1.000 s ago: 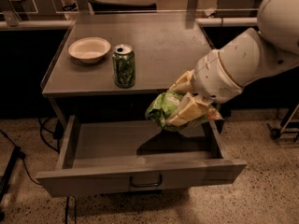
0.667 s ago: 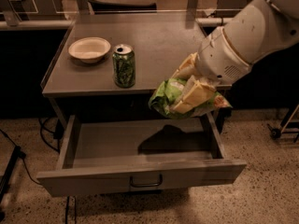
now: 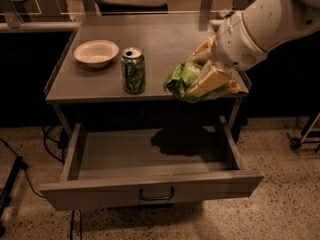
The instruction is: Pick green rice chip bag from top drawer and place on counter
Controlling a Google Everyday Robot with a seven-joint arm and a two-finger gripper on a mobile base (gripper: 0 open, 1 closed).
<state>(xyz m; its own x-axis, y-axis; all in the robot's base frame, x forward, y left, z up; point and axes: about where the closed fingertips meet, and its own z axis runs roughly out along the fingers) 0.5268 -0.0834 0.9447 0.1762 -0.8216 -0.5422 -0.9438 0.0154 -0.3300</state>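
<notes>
Gripper (image 3: 207, 81) at 4 o'clock of the counter (image 3: 165, 39), over the front-right edge, clamped tight on the green rice chip bag (image 3: 182, 79). Bag crumpled between the tan fingers (image 3: 212, 78), carried in the air, hanging off toward 9 o'clock from the wrist. Hard to say whether its underside brushes the counter edge; looks just clear of it.

Top drawer (image 3: 150, 189) pulled fully open at 6 o'clock, below the counter. Nothing seen inside but a dark shadow (image 3: 180, 141) at about 1 o'clock of the drawer floor, under the bag.

Elsewhere on the counter: green soda can (image 3: 133, 70) upright, at 9 o'clock from the bag, near but apart; pale bowl (image 3: 96, 52) beyond it at 10 o'clock.

Progress, as judged: pick-up done, bag out of the drawer and raised to counter level. Left to do: move in over bare counter toward 11 or 12 o'clock, lower, let go, back off. Probably past halfway. Worth watching: a release this close to the edge, with a drop back into the drawer possible.
</notes>
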